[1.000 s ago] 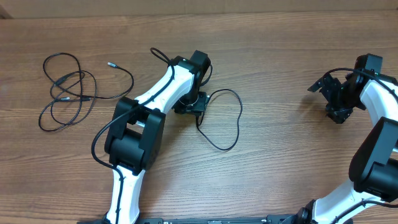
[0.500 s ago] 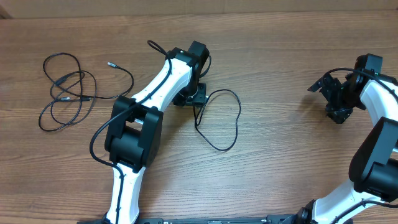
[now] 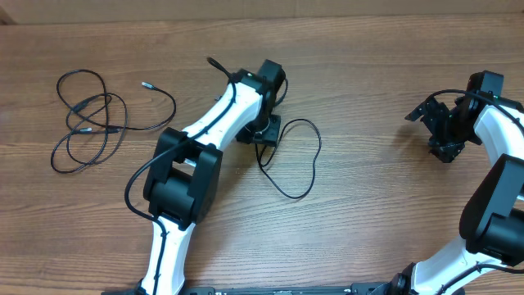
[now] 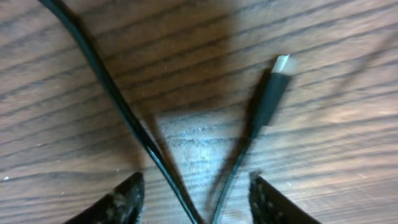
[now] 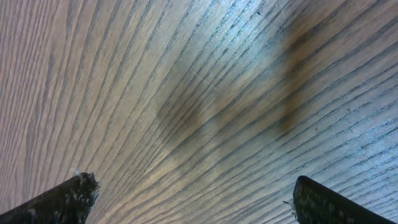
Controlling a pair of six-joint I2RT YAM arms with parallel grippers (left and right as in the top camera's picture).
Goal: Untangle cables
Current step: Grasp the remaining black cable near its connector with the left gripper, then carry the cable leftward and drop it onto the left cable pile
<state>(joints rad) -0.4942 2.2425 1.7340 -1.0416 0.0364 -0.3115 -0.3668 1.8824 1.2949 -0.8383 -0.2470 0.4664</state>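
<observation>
Brown wood-grain tabletop (image 3: 368, 74), otherwise bare apart from the cords. Over the last second the left gripper (image 3: 264, 133) shifted slightly rightward and its jaws widened. In the wrist view the two dark fingertips (image 4: 121, 199) stood clearly apart, with nothing pinched. Two strands of one thin black flexible cable (image 4: 117, 96) ran through the gap between them, lying flat on the wood. Its short black plug with a silver tip (image 4: 273, 87) lay just ahead of the fingers, toward the right-hand one. From overhead, the rest of that cable spread as an open loop to the right of the gripper. Judgement: this reads as a release, with the separated cable being laid down by itself. The remaining tangle of thin black cords (image 3: 86, 123), overlapping loops with small plug ends, lay well to the left of the left gripper, beyond the arm's elbow. That bundle looked not yet sorted, so the task seemed only partly done. The right gripper (image 3: 438, 131) hovered far to the right with fingers spread wide, holding nothing, only bare wood beneath it.
</observation>
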